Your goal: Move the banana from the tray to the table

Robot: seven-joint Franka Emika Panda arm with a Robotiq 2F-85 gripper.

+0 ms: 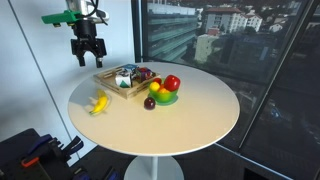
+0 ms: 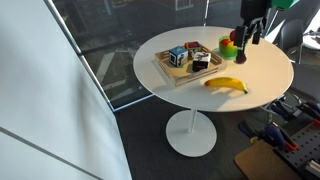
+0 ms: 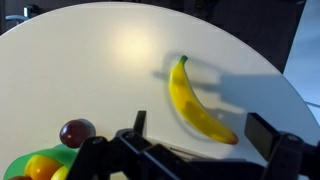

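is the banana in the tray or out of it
Out. The banana lies flat on the bare table, beside the tray and not touching it.

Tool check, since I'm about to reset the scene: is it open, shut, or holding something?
Tool: open, holding nothing. The banana lies on the table, clear of the tool.

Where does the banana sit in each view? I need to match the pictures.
In an exterior view: the banana lies on the table, left of centre near the rim, outside the tray.
In an exterior view: banana right of centre, on the tabletop, outside the tray.
Wrist view: banana right of centre, on bare tabletop.
Shared landmark: the green bowl of fruit, visible in all three views.
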